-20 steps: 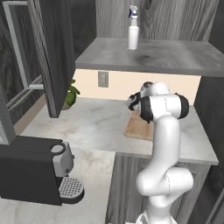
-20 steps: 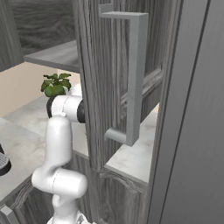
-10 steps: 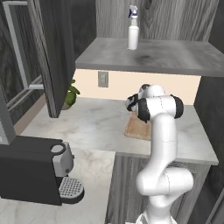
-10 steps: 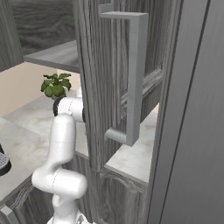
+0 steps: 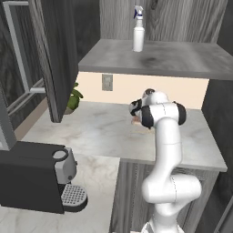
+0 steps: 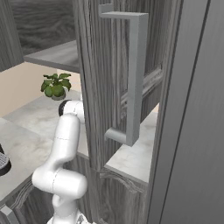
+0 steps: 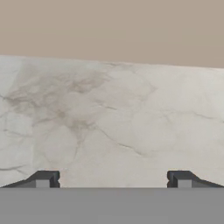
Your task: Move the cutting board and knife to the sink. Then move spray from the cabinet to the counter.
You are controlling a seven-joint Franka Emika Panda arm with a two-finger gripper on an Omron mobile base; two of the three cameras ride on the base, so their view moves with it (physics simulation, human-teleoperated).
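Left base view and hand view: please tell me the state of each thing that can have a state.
spray: upright on the cabinet shelf, not yet moved.
cabinet: door open.
pincer: open, holding nothing, over bare counter.
cutting board: mostly hidden behind the arm; state unclear.
coffee machine: no cup under it.

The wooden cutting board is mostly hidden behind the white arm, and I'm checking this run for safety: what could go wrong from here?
1. The tool stands open over bare pale marbled counter, so closing here would likely grab nothing.
2. The light-brown wooden cutting board peeks out beside the white arm's elbow; a blind swing might knock it.
3. The small white spray bottle stands on the grey cabinet shelf; a clumsy reach could topple it.
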